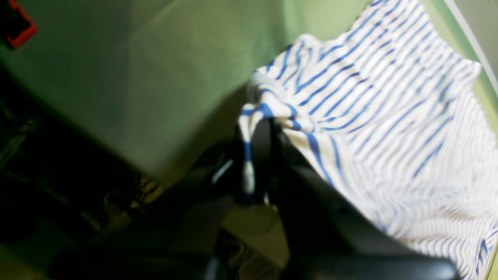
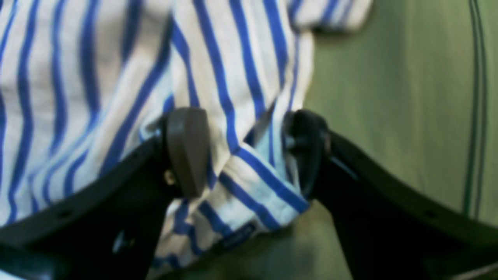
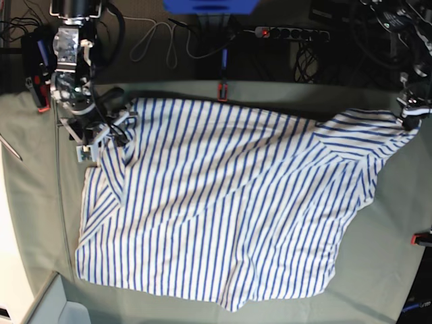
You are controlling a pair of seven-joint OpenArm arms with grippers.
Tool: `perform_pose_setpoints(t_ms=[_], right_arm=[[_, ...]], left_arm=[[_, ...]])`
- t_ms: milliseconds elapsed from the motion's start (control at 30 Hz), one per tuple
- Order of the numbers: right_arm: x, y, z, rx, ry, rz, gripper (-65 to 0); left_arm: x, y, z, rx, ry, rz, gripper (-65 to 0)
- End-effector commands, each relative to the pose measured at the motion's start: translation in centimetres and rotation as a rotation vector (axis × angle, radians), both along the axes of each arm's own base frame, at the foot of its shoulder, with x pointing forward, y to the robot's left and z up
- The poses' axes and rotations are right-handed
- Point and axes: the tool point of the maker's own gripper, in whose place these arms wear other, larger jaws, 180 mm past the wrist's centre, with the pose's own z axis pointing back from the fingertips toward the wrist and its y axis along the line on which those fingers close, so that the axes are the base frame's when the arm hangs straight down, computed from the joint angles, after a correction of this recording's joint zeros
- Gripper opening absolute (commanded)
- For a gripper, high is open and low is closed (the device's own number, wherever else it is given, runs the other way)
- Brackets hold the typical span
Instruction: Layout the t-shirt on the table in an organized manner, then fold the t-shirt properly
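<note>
1. Blurred black fingers (image 1: pixel 264 155) of the left gripper (image 1: pixel 256 163) fill the lower middle of the left wrist view, pressed together on a bunched edge of the t-shirt (image 1: pixel 389 116), whose striped cloth fans out to the right of that frame.
2. Seen from the right wrist camera, the right gripper (image 2: pixel 245 155) has its two pads (image 2: pixel 186 151) on either side of a gathered fold of the t-shirt (image 2: pixel 116 77), closing to pinch it; a small dark tag (image 2: pixel 237 237) shows on the hem just below.
3. From the base view, the t-shirt (image 3: pixel 223 202) lies spread across the middle of the table (image 3: pixel 34 223), mostly flat with some wrinkles, its bottom edge uneven.
4. At the upper left of the base frame the right gripper (image 3: pixel 101 131) is closing on one corner of the shirt; at the far right edge the left gripper (image 3: pixel 410 116) holds the opposite end, drawn out to a point.
5. A red clamp (image 3: pixel 221 91) sits at the table's far edge, touching the shirt's upper border, and another red clamp (image 3: pixel 422 237) at the right edge.
</note>
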Motion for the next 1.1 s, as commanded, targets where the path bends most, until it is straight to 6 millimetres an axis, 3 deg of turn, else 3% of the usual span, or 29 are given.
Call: perform_pose_setpoints(t_ms=[0, 67, 167, 433, 500, 600, 767, 967, 1067], right_arm=[[-0.1, 0.1, 0.1, 0.001, -0.004, 0.006, -32.0], [-1.0, 0.4, -0.3, 0.009, 0.011, 0.003, -40.8], [-0.9, 0.4, 1.5, -0.006, -0.034, 0.006, -64.0], [-1.6, 1.1, 10.2, -0.078, -0.238, 0.062, -65.0], [-2.1, 1.3, 11.7, -0.088, -0.267, 0.074, -65.0], [-2.8, 3.1, 12.0, -0.062, -0.263, 0.156, -65.0], [-4.1, 7.9, 11.1, 0.061, -0.236, 0.299, -65.0], [-4.8, 14.2, 11.4, 0.171, -0.243, 0.425, -65.0], [-4.9, 16.7, 12.0, 0.208, -0.259, 0.482, -65.0]], left_arm=[[1.0, 1.5, 1.8, 0.048, -0.055, 0.002, -64.9], [1.0, 2.2, 1.7, 0.051, -0.049, 0.002, -64.9], [1.0, 3.0, 2.1, 0.068, -0.047, 0.003, -64.9], [1.1, 3.1, 2.4, 0.078, -0.056, 0.006, -64.9], [1.9, 3.2, 3.2, 0.086, -0.082, 0.006, -64.9], [3.5, 4.0, 6.0, 0.145, -0.14, 0.0, -64.9], [7.1, 5.3, 11.1, 0.212, -0.266, -0.004, -64.9], [11.8, 7.7, 17.4, 0.244, -0.429, 0.009, -64.9], [15.2, 8.1, 18.6, 0.237, -0.438, -0.027, -64.6]])
